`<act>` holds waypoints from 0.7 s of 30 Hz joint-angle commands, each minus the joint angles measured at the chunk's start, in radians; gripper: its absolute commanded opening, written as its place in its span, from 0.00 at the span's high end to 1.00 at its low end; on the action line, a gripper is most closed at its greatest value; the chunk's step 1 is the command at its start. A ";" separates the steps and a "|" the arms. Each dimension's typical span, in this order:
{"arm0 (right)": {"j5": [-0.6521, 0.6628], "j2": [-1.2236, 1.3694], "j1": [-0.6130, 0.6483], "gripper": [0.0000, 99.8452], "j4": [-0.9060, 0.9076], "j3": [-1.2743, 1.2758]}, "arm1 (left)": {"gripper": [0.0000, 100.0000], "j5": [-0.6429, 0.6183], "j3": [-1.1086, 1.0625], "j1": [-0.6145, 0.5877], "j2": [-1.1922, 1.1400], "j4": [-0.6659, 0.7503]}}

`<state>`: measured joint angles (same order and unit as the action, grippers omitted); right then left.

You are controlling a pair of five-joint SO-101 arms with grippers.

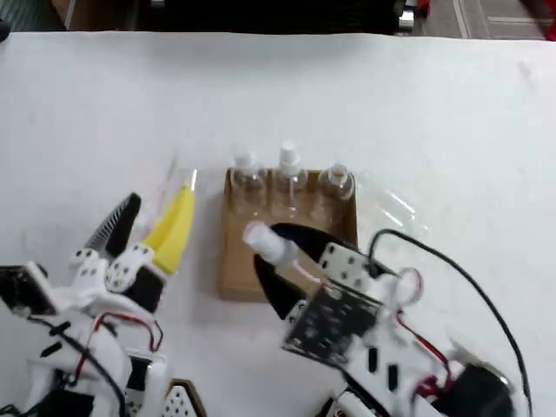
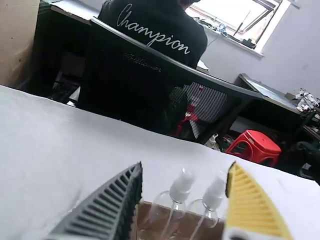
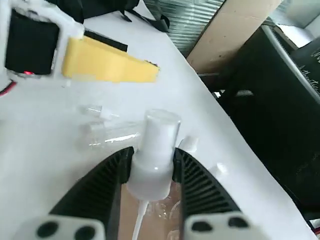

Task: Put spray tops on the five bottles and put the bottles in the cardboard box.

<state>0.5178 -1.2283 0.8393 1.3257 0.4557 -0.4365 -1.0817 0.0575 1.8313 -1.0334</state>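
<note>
Bottles (image 1: 289, 187) in cardboard box (image 1: 233, 274), right gripper (image 3: 152, 155) clamping spray top

The high camera looks down on the cardboard box (image 1: 233, 261). The left wrist camera sits low beside it. The right one hangs close over it, maybe. All see it.

Bright, even light falls on the white tabletop (image 1: 452, 113), which looks almost flat white from the high view. Shadows on it are faint and soft-edged. Pale glare streaks lie just beside the brown cardboard box (image 1: 233, 274), and small glints sit on the clear plastic bottles (image 1: 289, 189). In the left wrist view, daylight from a window (image 2: 235, 12) burns out white above a dim room. The white spray top (image 3: 160, 125), clamped in the right pincer (image 3: 152, 157), is lit nearly featureless.
</note>
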 commanded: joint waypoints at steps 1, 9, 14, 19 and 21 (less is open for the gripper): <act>0.020 0.007 0.018 0.98 -0.096 0.072 | 0.74 -0.020 0.104 0.068 -0.001 -0.080; 0.020 0.007 0.012 0.98 -0.243 0.172 | 0.74 0.005 0.091 0.165 -0.001 -0.084; 0.020 0.018 0.013 0.98 -0.285 0.180 | 0.74 0.043 0.091 0.166 -0.001 -0.084; 0.021 0.018 0.018 0.98 -0.334 0.224 | 0.74 0.044 0.091 0.179 -0.001 -0.084; 0.025 0.018 0.019 0.98 -0.354 0.256 | 0.74 0.046 0.081 0.211 -0.001 -0.086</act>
<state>0.5301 -1.2098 0.8500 1.0127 0.6981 -0.4043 -1.0311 0.2156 1.8328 -1.1193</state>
